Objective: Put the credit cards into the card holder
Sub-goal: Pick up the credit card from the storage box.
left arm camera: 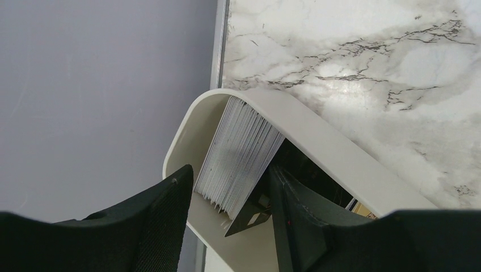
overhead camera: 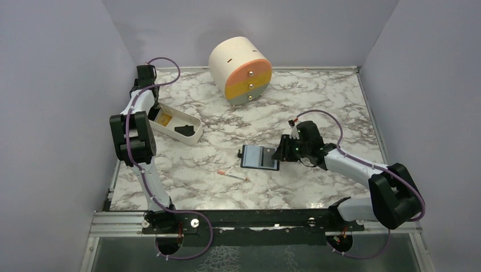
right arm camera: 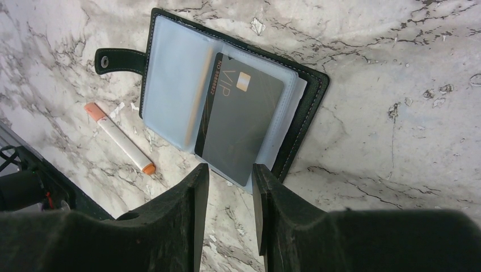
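Just right of table centre, the right gripper (right arm camera: 230, 170) hovers, fingers parted with nothing between them, at the outer side of a grey credit card (right arm camera: 241, 119) almost wholly sleeved in the open card holder (right arm camera: 309, 85). Thin, stiff and slick, the card is probably best pinched by its bare edge by the spine. Marble table (right arm camera: 397, 141), lilac walls (overhead camera: 57, 85) around.

Card holder (overhead camera: 260, 157): centre of bench (overhead camera: 317, 102), card (right arm camera: 241, 116) in it.
Stick (overhead camera: 232, 175): just before holder, leftward.
Tray (overhead camera: 193, 135): left rear.
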You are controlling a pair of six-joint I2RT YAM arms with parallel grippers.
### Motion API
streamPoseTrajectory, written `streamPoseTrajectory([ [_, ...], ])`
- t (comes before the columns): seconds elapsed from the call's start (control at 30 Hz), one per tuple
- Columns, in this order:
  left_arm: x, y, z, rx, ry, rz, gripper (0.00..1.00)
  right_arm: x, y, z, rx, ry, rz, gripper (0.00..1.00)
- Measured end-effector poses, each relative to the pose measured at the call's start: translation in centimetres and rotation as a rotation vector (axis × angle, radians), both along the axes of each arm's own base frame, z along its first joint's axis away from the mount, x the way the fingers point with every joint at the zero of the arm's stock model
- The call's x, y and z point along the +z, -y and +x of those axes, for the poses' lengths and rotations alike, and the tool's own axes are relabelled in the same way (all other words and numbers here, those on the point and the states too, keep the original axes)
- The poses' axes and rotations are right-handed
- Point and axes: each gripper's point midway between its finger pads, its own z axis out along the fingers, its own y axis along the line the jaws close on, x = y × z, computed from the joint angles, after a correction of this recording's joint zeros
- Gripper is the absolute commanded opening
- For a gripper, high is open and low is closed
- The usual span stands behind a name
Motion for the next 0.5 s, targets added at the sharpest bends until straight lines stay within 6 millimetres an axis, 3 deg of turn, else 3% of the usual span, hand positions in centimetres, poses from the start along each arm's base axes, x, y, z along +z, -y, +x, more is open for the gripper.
streamPoseTrajectory([
  [0.37,-0.7,0.1,-0.2,-0.001,-0.021,-0.005,0.51,0.2,0.0,0.2,0.006,0.012,-0.001,0.34],
  [0.5,-1.2,0.2,-0.5,-0.001,-0.029,-0.01,0.55,0.2,0.0,0.2,0.009,0.015,-0.003,0.34],
])
